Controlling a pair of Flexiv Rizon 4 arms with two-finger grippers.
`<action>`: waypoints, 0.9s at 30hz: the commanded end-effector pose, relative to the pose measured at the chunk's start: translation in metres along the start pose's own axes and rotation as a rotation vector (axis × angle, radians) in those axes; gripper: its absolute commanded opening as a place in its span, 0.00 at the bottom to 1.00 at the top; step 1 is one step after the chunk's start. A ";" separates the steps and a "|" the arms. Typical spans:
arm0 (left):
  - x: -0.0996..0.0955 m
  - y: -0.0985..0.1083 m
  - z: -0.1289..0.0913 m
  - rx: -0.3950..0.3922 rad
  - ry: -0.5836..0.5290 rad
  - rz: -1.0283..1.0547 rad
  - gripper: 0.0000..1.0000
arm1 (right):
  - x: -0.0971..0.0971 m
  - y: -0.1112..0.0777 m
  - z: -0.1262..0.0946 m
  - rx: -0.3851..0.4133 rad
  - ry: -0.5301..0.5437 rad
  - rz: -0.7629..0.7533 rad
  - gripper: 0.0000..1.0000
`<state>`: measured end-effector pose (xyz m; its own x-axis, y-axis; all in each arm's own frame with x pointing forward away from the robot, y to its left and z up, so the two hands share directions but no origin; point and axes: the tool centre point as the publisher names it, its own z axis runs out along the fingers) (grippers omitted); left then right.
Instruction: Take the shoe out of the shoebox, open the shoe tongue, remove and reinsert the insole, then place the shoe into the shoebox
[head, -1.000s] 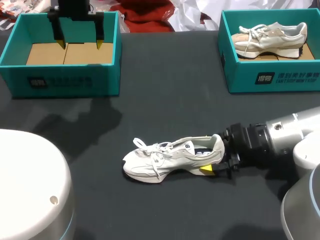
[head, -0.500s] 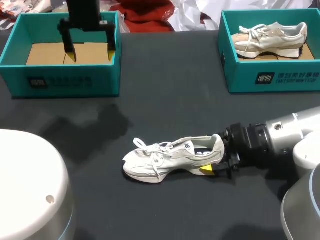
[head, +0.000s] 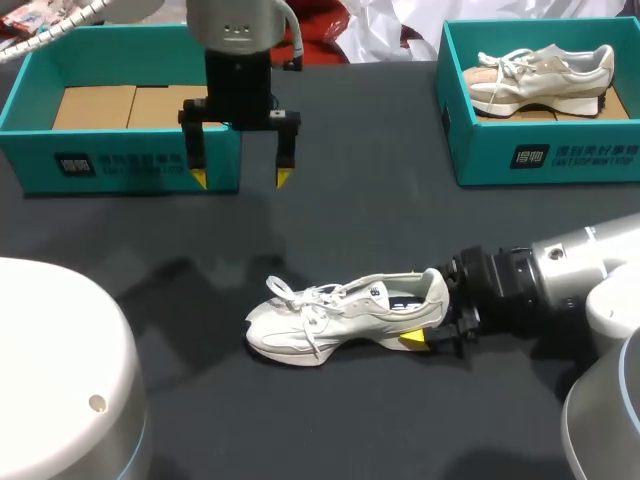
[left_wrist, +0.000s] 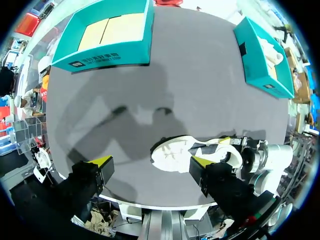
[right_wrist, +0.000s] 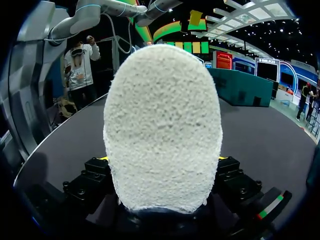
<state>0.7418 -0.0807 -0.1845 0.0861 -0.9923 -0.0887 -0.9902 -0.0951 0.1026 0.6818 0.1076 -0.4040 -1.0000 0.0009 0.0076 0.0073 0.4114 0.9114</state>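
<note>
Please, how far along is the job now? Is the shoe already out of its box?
Done: the shoe lies on the table, outside the empty left shoebox. In hand: the right pincer grips its heel, while the left pincer hovers open near that box. Left: I see no sign that the tongue is opened or the insole removed; then the shoe must go back in.

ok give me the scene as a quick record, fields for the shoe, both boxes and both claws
shoe: white sneaker upright on the dark table, outside both boxes, heel toward the right arm
right claw: shut on the sneaker's heel
left claw: open, empty, above the table in front of the left shoebox
left shoebox: teal, empty, cardboard floor showing
right shoebox: teal, holds a second sneaker
</note>
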 end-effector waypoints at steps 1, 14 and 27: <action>0.001 -0.002 0.000 -0.002 -0.003 0.000 1.00 | 0.000 0.000 0.004 0.003 -0.003 0.001 0.00; 0.029 0.019 0.024 -0.079 -0.007 0.057 1.00 | 0.000 0.000 0.004 0.003 -0.003 0.001 0.00; 0.067 0.057 0.049 -0.052 -0.032 0.099 1.00 | 0.000 0.000 0.004 0.003 -0.003 0.001 0.00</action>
<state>0.6876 -0.1435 -0.2343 -0.0155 -0.9953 -0.0955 -0.9855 -0.0010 0.1694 0.6818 0.1077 -0.4040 -1.0000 0.0008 0.0075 0.0071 0.4114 0.9114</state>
